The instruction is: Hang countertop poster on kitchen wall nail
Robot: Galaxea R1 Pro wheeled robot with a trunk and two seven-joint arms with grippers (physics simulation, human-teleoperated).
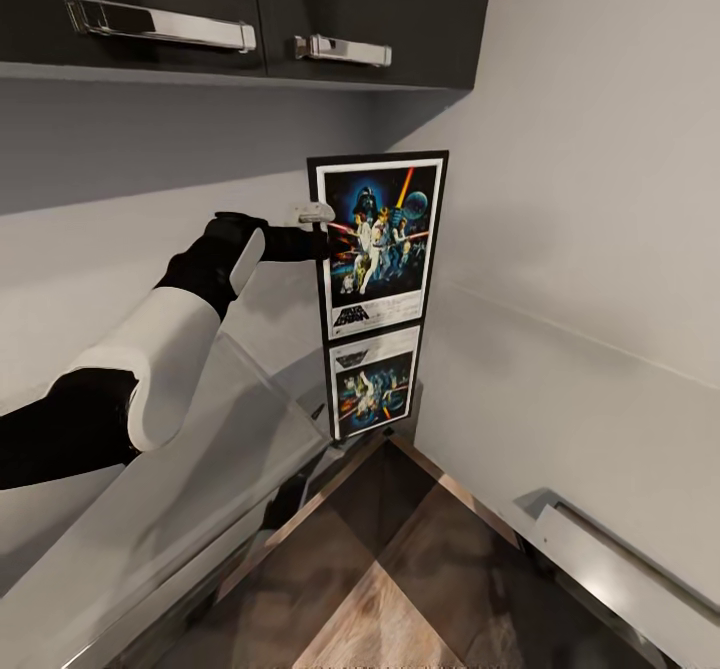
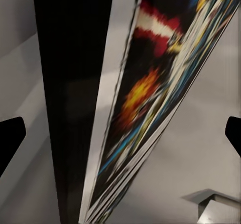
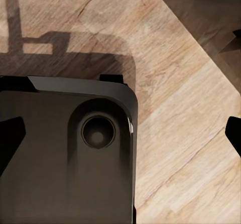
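A: Head view first. Where is the poster (image 1: 378, 245)?

B: Upright in the corner under the dark wall cabinets (image 1: 250, 11), its lower edge at the pale kitchen countertop (image 1: 160, 509), which mirrors it. The left gripper (image 1: 318, 229) has its fingers spread wide around the poster's left edge.

A: And the left wrist view?

B: The poster (image 2: 145, 98) runs edge-on between the dark fingertips (image 2: 11, 133).

A: The right gripper?

B: Its wrist view looks down at wooden floor (image 3: 186, 133) and a dark part of the robot (image 3: 65, 153); both fingertips (image 3: 10, 138) sit at the picture's edges, spread wide, holding nothing.
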